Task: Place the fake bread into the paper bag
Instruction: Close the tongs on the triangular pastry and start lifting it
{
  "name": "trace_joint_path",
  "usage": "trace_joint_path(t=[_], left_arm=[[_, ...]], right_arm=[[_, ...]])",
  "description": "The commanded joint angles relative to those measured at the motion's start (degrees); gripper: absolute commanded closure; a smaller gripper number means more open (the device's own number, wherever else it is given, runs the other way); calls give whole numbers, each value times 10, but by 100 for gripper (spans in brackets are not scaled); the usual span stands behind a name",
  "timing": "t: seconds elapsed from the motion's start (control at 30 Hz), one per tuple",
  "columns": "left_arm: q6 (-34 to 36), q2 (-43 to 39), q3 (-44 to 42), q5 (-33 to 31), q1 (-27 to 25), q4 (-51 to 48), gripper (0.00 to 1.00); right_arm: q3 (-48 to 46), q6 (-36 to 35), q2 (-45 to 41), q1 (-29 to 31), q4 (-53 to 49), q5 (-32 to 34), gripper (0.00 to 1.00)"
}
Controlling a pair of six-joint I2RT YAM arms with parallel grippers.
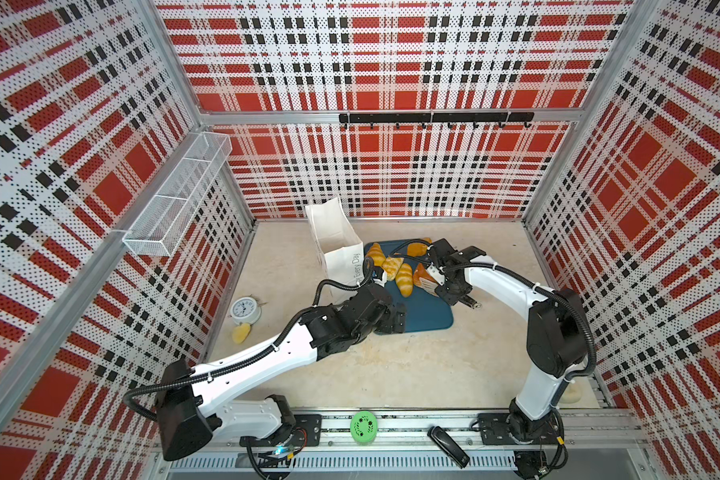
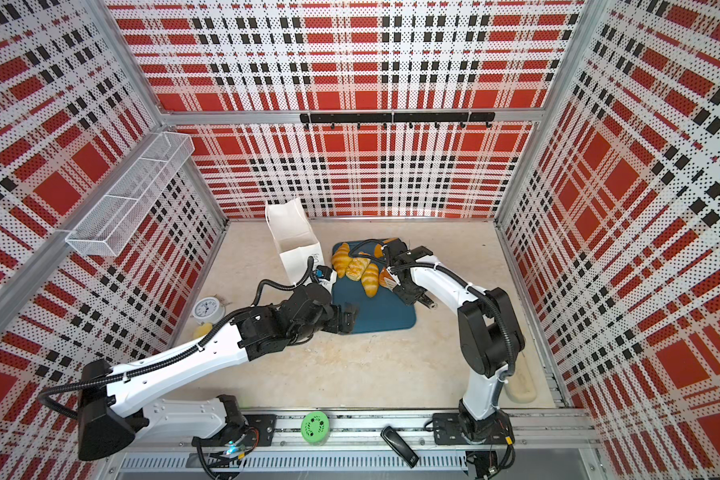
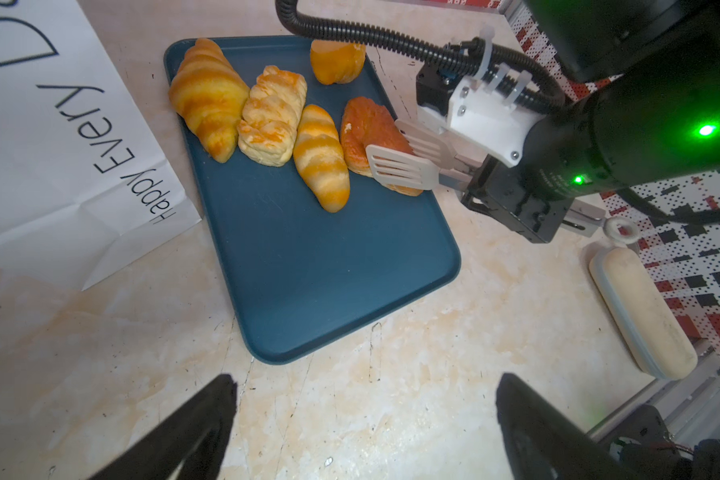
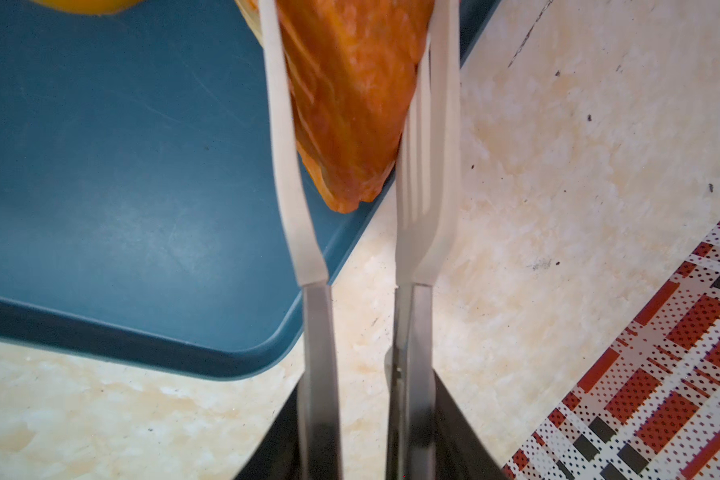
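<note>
The dark-teal tray [image 3: 308, 270] carries several pieces of fake bread: a croissant [image 3: 208, 99], a pale flaky bun [image 3: 273, 116], a striped loaf [image 3: 321, 158], a reddish-brown triangular one [image 3: 362, 120] and an orange piece [image 3: 337, 62] at the far edge. My right gripper [image 3: 465, 187] carries two white slotted blades, and they press on both sides of the reddish-brown piece [image 4: 350, 104] at the tray's edge. The white paper bag [image 1: 335, 245] stands open beside the tray. My left gripper [image 3: 364, 382] hangs open over bare table near the tray's front corner.
An alarm clock [image 1: 245, 309] and a small yellow piece [image 1: 240, 332] lie left of my left arm. A long cream case [image 3: 641, 311] lies by the right wall. A green round lid [image 1: 363, 426] and a black object [image 1: 447, 446] rest on the front rail. A wire basket [image 1: 175, 199] hangs on the left wall.
</note>
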Motion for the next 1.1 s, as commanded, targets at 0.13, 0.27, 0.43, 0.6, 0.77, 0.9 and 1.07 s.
trace_joint_path(t=[0.13, 0.27, 0.43, 0.6, 0.77, 0.9, 1.07], left_arm=[[18, -8, 26, -6, 7, 13, 1], [25, -10, 28, 3, 15, 19, 1], [27, -9, 31, 2, 16, 19, 1], [28, -14, 32, -3, 16, 20, 1], [33, -20, 35, -10, 16, 19, 1], [35, -23, 39, -11, 16, 16, 1], [43, -27, 44, -17, 17, 12, 1]], right_arm=[[-13, 24, -57, 4, 0, -44, 65], [-25, 35, -74, 4, 2, -56, 66], [-42, 42, -92, 4, -7, -55, 66], [-57, 48, -111, 4, -6, -56, 67], [-64, 57, -126, 3, -3, -66, 68], [-68, 67, -137, 3, 7, -75, 69], [-69, 75, -146, 2, 8, -75, 69]])
